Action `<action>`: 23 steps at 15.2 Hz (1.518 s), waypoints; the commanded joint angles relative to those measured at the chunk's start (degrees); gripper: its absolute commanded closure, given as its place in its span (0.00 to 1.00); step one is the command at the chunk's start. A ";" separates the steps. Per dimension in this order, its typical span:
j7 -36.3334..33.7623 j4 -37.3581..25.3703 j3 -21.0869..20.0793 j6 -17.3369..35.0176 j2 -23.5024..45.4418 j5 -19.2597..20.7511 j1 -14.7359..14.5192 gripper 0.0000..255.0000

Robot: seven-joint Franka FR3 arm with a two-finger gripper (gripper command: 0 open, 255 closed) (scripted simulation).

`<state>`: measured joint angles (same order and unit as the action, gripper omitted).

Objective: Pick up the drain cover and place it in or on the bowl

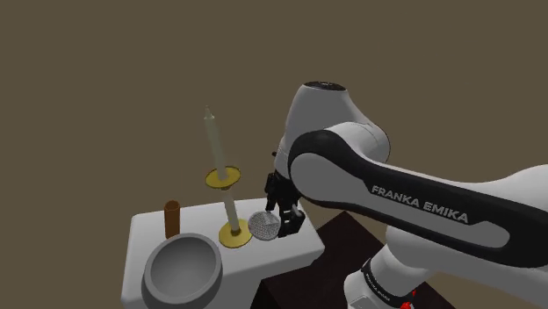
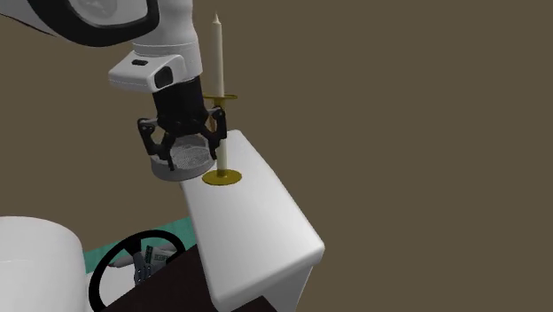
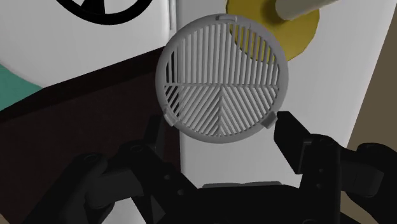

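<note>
The gripper's fingers are wide apart around the cover, a round grey disc with slats. In the wrist view the two fingers press against opposite points on the rim of the cover, with the gripper behind it.

In the shoulder view the cover sits over the white bench, just at 3 o'clock of the gold holder. The pale candle rises from the holder towards 12 o'clock. The grey bowl stands on the bench at 7 o'clock of the cover, apart from it, and it has nothing in it. A brown cylinder stands upright at 12 o'clock of the bowl.

In the second exterior view the gripper points down with the cover between its fingers. They are at the far corner of the bench, at 9 o'clock of the holder and close to the candle. I cannot tell whether the underside of the cover touches the bench there.

In the wrist view the holder shows partly through the slats, with the bench beneath it.
</note>
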<state>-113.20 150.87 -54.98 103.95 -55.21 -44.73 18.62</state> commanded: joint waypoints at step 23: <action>-9.79 -18.06 -29.86 11.07 11.57 -6.42 20.20 1.00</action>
<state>-123.28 132.30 -83.98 114.21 -43.64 -50.58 38.50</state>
